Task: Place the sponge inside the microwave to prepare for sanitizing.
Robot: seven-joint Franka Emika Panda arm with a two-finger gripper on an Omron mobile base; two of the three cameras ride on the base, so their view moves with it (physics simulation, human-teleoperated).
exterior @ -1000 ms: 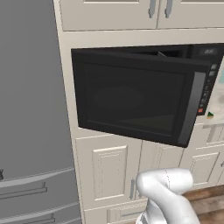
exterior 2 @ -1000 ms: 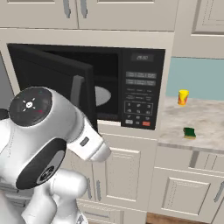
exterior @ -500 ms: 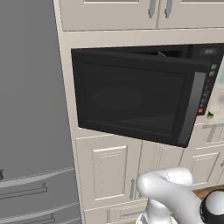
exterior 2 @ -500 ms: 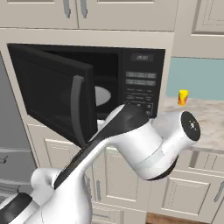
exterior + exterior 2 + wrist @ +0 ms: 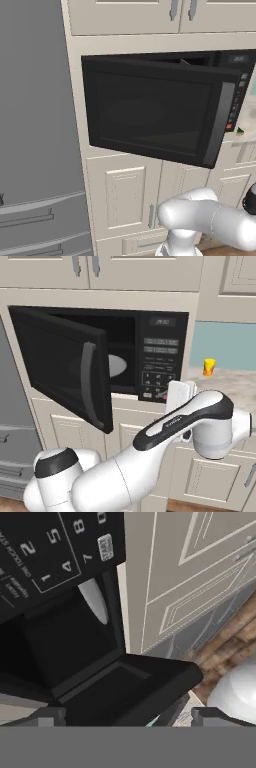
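The gripper (image 5: pixel 125 714) is seen in the hand view only as two dark finger tips at the bottom edge, set well apart with nothing between them, so it is judged to be wide open and empty. In that view the microwave's open door and its keypad are looked at from a rolled angle, with the grey turntable (image 5: pixel 95 602) showing as a sliver inside the dark cavity.

The microwave (image 5: pixel 162 356) is seen in the right base view with its door (image 5: pixel 65 363) swung out to the left and the turntable exposed. The arm (image 5: pixel 195 418) is stretched across the front of the cabinets, its wrist lying just below the button panel. Beyond it, a small yellow-orange cup (image 5: pixel 209 366) stands on the counter (image 5: pixel 235 383) by the wall.

In the left base view, a small green patch, taken to be the sponge (image 5: pixel 240 132), lies on the counter just right of the microwave; it is too small for more to be told.

The door-opening step is judged to be done, and the reach for the sponge is judged to be in hand. The next move calls for the open gripper to be carried right over the counter, lowered onto the sponge and shut on it, with the cup left undisturbed.
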